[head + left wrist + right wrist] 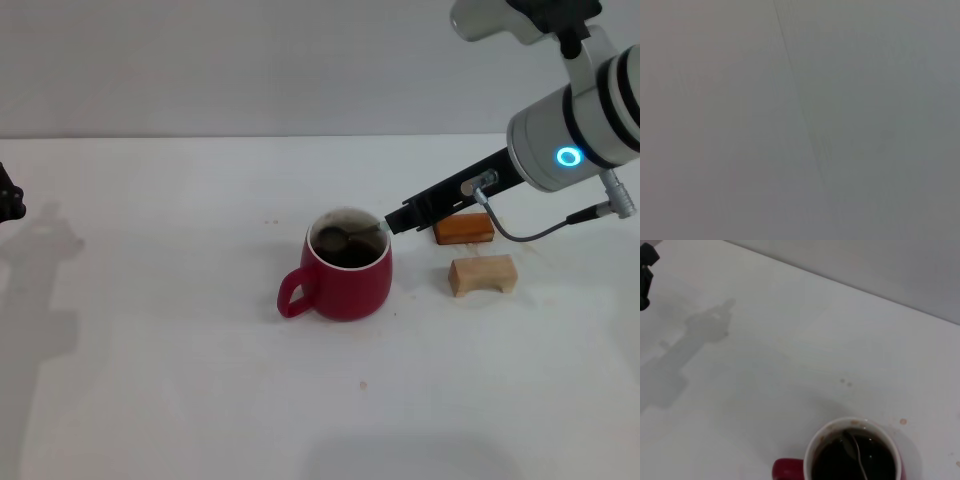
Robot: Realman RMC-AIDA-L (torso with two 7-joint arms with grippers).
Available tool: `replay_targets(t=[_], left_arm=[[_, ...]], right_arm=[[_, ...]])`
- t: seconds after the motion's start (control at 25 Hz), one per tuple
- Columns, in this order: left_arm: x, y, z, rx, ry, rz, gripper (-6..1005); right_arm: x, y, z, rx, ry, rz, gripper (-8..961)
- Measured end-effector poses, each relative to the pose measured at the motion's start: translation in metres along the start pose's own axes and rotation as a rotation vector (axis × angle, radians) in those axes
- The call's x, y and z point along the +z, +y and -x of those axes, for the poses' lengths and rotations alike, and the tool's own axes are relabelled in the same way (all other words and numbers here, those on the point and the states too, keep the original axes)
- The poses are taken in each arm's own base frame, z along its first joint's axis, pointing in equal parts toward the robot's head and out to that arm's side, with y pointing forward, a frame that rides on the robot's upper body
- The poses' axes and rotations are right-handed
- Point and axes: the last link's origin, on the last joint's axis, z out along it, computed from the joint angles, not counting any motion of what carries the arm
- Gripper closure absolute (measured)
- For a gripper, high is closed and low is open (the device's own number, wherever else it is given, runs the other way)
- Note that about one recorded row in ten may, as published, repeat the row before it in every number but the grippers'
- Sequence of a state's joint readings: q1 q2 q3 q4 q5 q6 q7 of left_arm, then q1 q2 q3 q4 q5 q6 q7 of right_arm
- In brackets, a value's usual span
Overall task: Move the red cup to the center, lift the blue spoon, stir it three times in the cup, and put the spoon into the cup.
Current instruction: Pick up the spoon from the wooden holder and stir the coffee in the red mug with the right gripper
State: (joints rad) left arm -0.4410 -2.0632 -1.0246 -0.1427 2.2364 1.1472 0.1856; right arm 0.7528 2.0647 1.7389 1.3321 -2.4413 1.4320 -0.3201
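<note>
Blue spoon (348,238) bowl in red cup (345,280); right end effector (398,222) grips handle at rim.

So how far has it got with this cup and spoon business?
The red cup already stands mid-table, so that move looks done. The blue spoon is up off the table, its bowl dipped in the dark liquid, with the right gripper at the cup's rim on the handle end: this looks like the stirring stage. How many stirs are done cannot be told. Leaving the spoon in the cup remains. The left gripper sits at the table's far left edge.
</note>
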Motion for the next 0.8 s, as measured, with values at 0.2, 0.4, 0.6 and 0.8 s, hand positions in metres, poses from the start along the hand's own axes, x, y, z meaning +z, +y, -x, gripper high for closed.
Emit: replay_targets(t=[0.2, 0.4, 0.6, 0.8], left_arm=[[0.0003, 0.0002, -0.0001, 0.0, 0.0, 0.001, 994], [0.0002, 0.0002, 0.0, 0.0, -0.001, 0.001, 994], [-0.001, -0.0005, 0.001, 0.0, -0.004, -0.001, 995], [-0.0029, -0.0016, 0.0025, 0.001, -0.009, -0.004, 995]], right_arm=[[0.0052, -0.0036, 0.004, -0.004, -0.009, -0.007, 820], [0.0062, -0.005, 0.0064, -0.004, -0.024, -0.013, 820], [0.0074, -0.0028, 0.0045, -0.01, -0.009, -0.008, 820], [0.0084, 0.001, 0.0003, -0.012, 0.019, 0.01, 819]])
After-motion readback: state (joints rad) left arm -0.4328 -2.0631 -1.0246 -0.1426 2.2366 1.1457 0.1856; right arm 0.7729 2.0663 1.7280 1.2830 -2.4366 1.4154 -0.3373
